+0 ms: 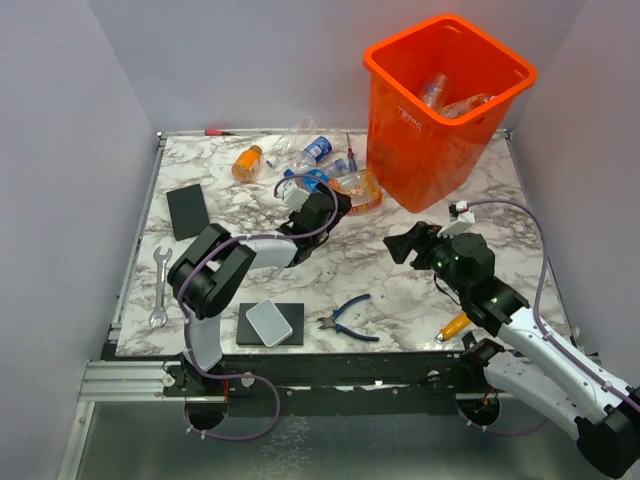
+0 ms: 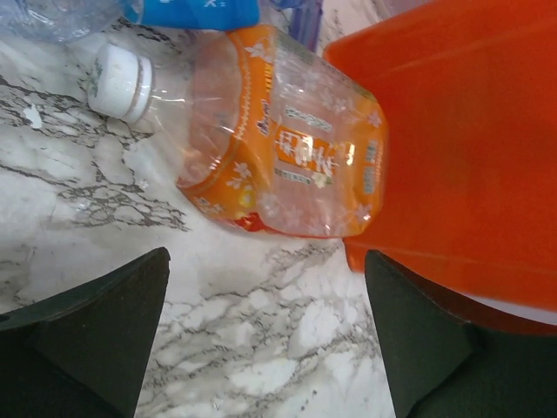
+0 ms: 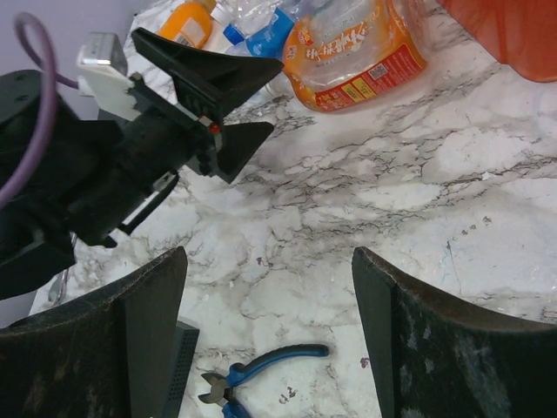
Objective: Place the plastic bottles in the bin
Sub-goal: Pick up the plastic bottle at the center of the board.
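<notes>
- Left wrist view: left fingers (image 2: 104, 340) spread wide, empty, over white marble table (image 2: 261, 348).
- Crushed clear plastic bottle (image 2: 278, 148), orange label, white cap, lies at 12 o'clock, beside tall orange plastic bin (image 2: 470, 148) at 2 o'clock.
- Right fingers (image 3: 113, 348) also spread, empty.

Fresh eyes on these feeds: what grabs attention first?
The bright orange bin at the table's far right, with a few clear bottles already inside. Next, the crushed orange-labelled bottle lying at its foot, straight ahead of the open left gripper. Loose bottles lie scattered left of the bin.
</notes>
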### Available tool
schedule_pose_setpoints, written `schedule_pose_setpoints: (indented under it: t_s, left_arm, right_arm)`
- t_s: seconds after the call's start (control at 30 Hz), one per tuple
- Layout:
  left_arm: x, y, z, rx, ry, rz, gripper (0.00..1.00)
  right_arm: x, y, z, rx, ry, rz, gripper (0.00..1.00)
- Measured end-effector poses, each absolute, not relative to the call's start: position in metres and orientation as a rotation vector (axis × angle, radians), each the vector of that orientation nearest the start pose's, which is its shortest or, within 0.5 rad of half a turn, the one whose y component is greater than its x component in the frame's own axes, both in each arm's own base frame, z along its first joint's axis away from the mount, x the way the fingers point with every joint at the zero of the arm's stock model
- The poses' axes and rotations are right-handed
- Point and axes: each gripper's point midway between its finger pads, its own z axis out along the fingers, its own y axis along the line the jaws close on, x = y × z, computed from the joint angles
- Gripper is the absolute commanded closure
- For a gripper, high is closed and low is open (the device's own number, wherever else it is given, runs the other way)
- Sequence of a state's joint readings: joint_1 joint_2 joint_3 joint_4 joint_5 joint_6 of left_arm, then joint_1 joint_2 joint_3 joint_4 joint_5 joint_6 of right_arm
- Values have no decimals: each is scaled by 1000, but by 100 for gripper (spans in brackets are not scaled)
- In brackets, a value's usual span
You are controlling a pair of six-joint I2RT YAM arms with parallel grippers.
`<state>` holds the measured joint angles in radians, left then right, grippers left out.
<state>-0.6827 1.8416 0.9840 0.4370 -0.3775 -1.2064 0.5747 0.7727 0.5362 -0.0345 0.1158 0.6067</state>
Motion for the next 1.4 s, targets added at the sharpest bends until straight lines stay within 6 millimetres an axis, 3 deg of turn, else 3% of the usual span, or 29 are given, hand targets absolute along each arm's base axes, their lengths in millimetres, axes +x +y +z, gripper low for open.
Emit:
schedule_pose_setpoints:
  t_s: [0.2,0.4,0.53,0.67,0.87,1.03,1.23,1.4]
  left_arm:
    - [445,-310,75,-836,1915,-759,9]
    - [467,-318,67,-848,1911,-704,12]
    - [477,-318,60,-849,1920,-665,28]
    - [476,-313,55,-842,1938,-632,53]
    - [476,-307,51,-852,1929,-628,69]
    - [470,-300,51,-849,1920,-632,76]
    - [438,-264,56,-789,1966,-559,81]
    - [413,-247,94,-593,2004,-552,83]
  right_arm:
    - [257,167,211,126,1859,717,20]
    - [253,164,209,127,1871,708,20]
    - [251,163,207,128,1881,702,20]
    - [250,160,210,135,1872,701,20]
    - [249,159,209,140,1874,698,20]
    - [247,158,208,142,1885,694,20]
    - [244,154,219,147,1860,699,20]
    - [242,151,234,138,1840,688,19]
